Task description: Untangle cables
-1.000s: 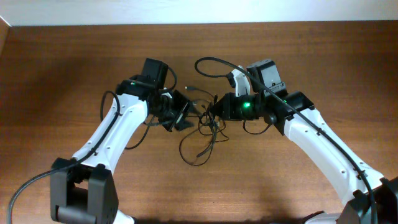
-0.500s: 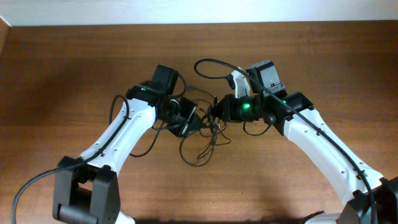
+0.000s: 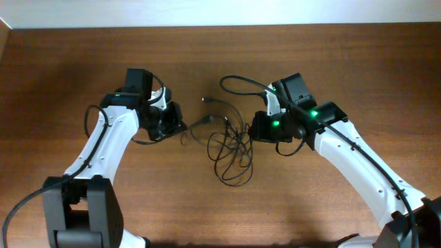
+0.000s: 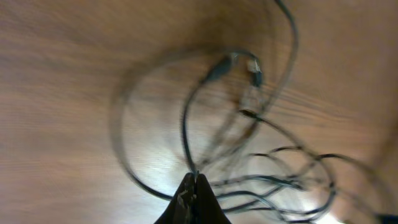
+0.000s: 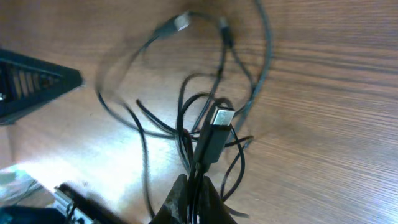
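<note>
The cables (image 3: 231, 148) are thin black cords in a loose tangle at the table's middle, between my two arms. From the tangle one strand runs left to my left gripper (image 3: 179, 126), which is shut on it. The left wrist view shows that gripper (image 4: 194, 179) pinching the thin strand, with two small plug ends (image 4: 252, 68) blurred beyond it. At the tangle's right side my right gripper (image 3: 252, 128) is shut. In the right wrist view it (image 5: 196, 185) clamps several strands just below a black plug with a silver tip (image 5: 214, 134).
A thicker black arm cable (image 3: 238, 80) arcs over the table behind the right wrist. The bare wooden table (image 3: 331, 55) ends at a white wall at the back. My left arm's base (image 3: 76, 207) stands at the front left.
My left gripper has shut on a strand and pulled away to the left, drawing it out of the tangle. The right gripper shifted slightly right, still shut on its strands.
</note>
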Robot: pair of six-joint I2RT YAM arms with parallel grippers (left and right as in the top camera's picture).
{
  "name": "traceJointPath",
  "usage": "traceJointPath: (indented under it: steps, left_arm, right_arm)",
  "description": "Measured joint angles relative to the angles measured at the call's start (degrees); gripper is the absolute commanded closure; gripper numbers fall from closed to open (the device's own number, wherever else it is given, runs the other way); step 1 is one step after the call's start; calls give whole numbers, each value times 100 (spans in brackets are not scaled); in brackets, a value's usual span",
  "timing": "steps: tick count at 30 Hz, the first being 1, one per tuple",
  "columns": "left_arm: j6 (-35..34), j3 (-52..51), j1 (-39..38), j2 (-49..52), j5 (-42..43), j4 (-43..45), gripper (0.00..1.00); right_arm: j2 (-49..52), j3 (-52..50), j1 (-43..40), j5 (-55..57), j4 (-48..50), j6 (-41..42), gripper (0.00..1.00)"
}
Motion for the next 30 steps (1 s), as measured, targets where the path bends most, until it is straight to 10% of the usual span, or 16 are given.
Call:
traceJointPath:
  steps: [3,6,9,16,27,30]
  left_arm:
    - [1137,0,31,0,-555,76,27]
    - [1086,0,31,0,-673,87,2]
    - [-76,0,31,0,-546,-352,0]
    - [-1746,-136,-9,-2,229,-186,43]
    - [-2481,-721,-433,-7,-160,1182,60]
    - [-2503,-721,-627,190,-157,1233,100]
  right_arm:
    - [0,0,-9,116,-2,9,96]
    - [0,0,-9,140,0,11,96]
    - [0,0,-9,146,2,13,96]
    - [0,0,-9,146,2,13,96]
    - [0,0,-9,140,0,13,96]
    - [0,0,-9,125,-33,13,96]
